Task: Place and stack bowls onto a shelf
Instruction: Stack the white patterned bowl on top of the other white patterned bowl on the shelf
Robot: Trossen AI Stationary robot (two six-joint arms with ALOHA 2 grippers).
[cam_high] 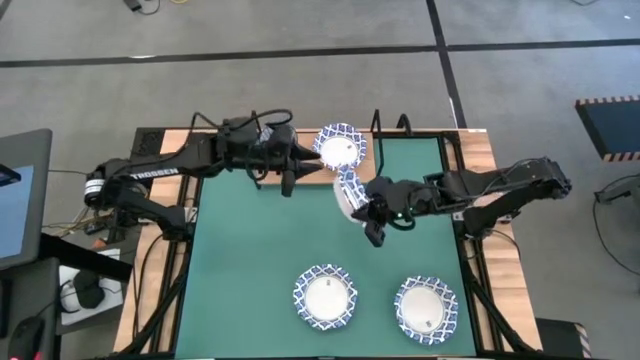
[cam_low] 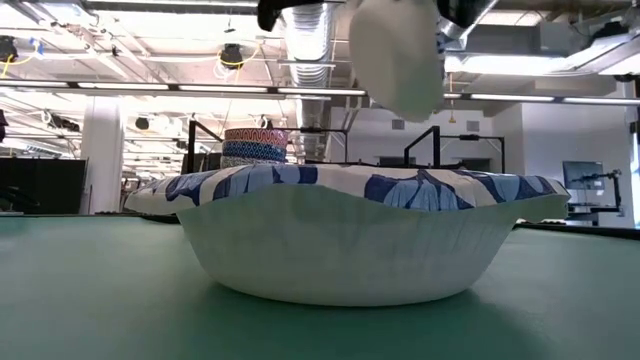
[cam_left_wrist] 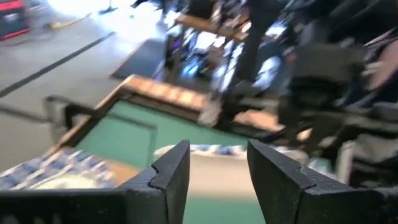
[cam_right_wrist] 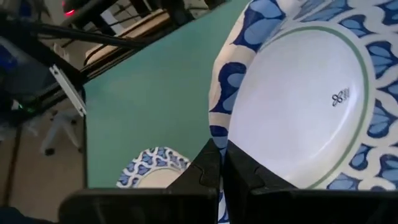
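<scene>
My right gripper [cam_high: 364, 208] is over the middle of the green mat, shut on a wide white bowl with a blue patterned rim [cam_high: 347, 190], lifted and tipped on edge. My left gripper [cam_high: 288, 182] hovers open over the shelf, at the middle of the mat's far edge, holding nothing. On the shelf's wood board [cam_left_wrist: 121, 169] sits a patterned bowl [cam_high: 339, 148], resting on its base. In the low view a stack of small bowls [cam_low: 255, 146] stands behind on the shelf's frame [cam_low: 452, 140]. Two more patterned bowls [cam_high: 325, 297] [cam_high: 427, 308] rest on the mat near its front edge. My right gripper pinches the bowl's patterned rim [cam_right_wrist: 219, 127] between its two fingers, one finger [cam_right_wrist: 205, 171] on the outer wall and one [cam_right_wrist: 245, 171] inside. The bowl is lifted clear of the mat and stands steeply tilted, its hollow facing the wrist camera.
The green mat [cam_high: 250, 260] has free room on its left half. Black upright posts of the shelf frame [cam_high: 376, 122] stand at the far edge. The nearest bowl [cam_low: 350, 235] fills the low view. Cables and a monitor lie off the table's left side.
</scene>
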